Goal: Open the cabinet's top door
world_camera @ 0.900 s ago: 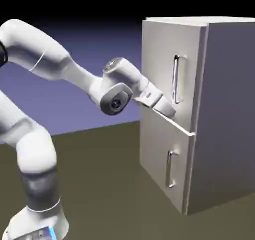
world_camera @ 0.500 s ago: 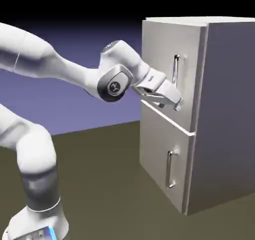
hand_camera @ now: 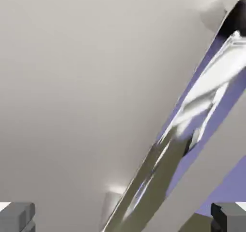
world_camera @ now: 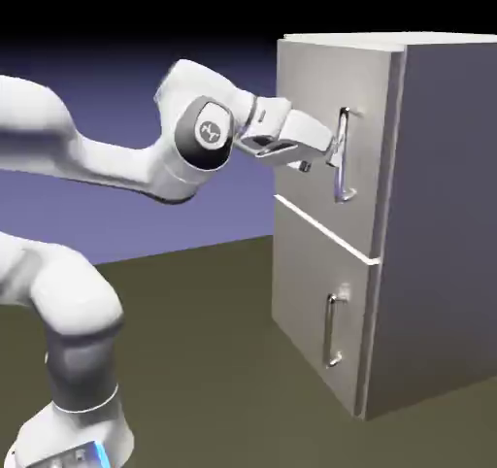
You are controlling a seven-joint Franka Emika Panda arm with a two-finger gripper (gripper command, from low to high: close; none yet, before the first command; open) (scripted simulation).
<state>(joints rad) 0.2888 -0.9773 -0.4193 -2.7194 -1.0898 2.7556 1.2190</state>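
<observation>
see a tall, boxy grey cabinet (world_camera: pixel 448 194) at the exterior view's right, w/ a big top door (world_camera: pixel 311 83) over a shorter low door (world_camera: pixel 301 282). can see the top door shut, flat in line w/ the cabinet front, w/ a thin bright line btwn it and the low door. on the top door, see a shiny upright top handle (world_camera: pixel 341 180), near the edge by the cabinet's side. on the low door, see a low handle (world_camera: pixel 330 332) a bit like it.

see the white arm (world_camera: pixel 116 163) come in from the exterior view's left, w/ the gripper (world_camera: pixel 321 158) up by the top handle, abt midway along the bar. see the gripper wide open, w/ nothing held. can't tell if touching the bar or just beside it.

in the hand view, see the top handle big and slanted, from low near the middle to high at rt, crossing the gap btwn the finger tips (hand_camera: pixel 17 216) at the bottom. see wobbly white, blue and brown shapes in its shine. behind it, see plain pale grey door.
</observation>
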